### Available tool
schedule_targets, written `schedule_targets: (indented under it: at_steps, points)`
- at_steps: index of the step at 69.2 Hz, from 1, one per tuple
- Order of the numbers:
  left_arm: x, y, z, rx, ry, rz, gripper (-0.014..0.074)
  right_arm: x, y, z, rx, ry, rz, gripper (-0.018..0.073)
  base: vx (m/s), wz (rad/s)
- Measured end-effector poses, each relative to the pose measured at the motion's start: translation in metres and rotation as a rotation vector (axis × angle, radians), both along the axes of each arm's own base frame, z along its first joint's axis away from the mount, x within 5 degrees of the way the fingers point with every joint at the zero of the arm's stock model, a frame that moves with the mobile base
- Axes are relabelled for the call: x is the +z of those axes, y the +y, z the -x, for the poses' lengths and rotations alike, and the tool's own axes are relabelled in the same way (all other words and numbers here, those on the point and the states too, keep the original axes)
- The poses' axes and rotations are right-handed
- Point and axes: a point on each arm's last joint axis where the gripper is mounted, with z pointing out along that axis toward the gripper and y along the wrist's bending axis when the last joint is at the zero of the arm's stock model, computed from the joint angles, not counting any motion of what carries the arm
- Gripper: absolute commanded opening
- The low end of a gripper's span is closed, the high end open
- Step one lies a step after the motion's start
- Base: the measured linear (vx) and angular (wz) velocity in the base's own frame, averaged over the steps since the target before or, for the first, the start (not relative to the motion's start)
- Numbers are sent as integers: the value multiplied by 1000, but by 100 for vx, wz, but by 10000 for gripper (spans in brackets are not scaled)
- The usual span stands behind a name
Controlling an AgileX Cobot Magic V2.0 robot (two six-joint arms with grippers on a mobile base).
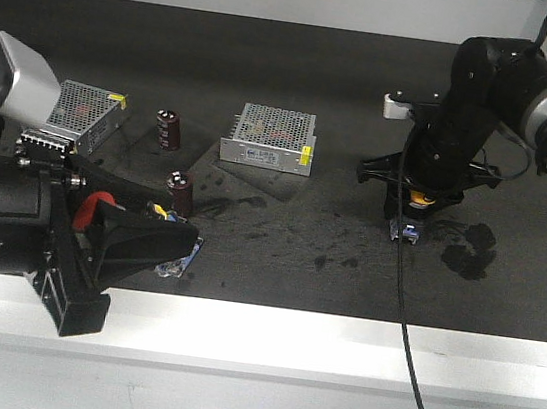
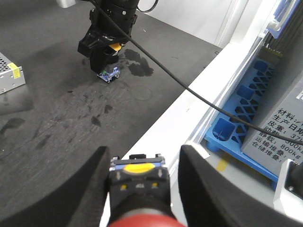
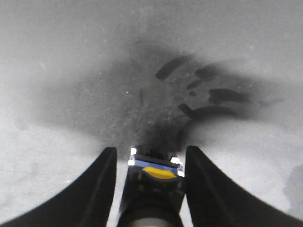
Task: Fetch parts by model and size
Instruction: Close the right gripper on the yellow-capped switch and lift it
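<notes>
My left gripper (image 1: 173,237) is raised at the front left, over the table's front edge. It is shut on the red-capped switch (image 1: 97,206). In the left wrist view the gripper (image 2: 144,156) has the switch's black body (image 2: 137,182) between its fingers, yellow latch outward and red cap (image 2: 142,221) at the bottom. My right gripper (image 1: 407,222) points down at the right of the mat. It is shut on the black-capped switch (image 1: 418,197), whose blue base is at the mat surface. The right wrist view shows this gripper (image 3: 150,151) around the switch's body (image 3: 154,179). The left wrist view also shows that switch (image 2: 110,72).
Two metal-mesh power supply boxes (image 1: 84,109) (image 1: 269,138) and two dark brown capacitors (image 1: 168,130) (image 1: 180,192) stand on the black mat. Dark stains (image 1: 469,249) lie by the right gripper. A black cable (image 1: 408,333) crosses the white front ledge. A blue pallet (image 2: 246,104) is beyond it.
</notes>
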Motion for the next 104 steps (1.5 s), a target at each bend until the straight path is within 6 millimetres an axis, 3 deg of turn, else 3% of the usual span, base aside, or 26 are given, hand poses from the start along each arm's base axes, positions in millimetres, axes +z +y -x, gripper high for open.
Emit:
schedule_targets:
  at_steps: [16,24,48,60,76,104]
  points:
    - [0,0,0,-5,3,-1,-7,1,0,0,1,-2,0,-6,0,0]
    - [-1,-1,2,-18,9,-4,-7,12,1,9,8,-18,-4,-5,0,0]
    - [-1,-1,3,-31,16,-8,-7,64,-4,84,40,-276,-68,-5,0,0]
    - [-1,-1,3,-31,15,-10,-7,84,4,123,126,-406,-127,-5,0,0]
    - [-1,-1,3,-32,14,-12,-7,102,27,171,270,-525,-189,-5,0,0]
    - [11,8,20,-47,-75,-36,-7,118,49,230,421,-647,-299,-5,0,0]
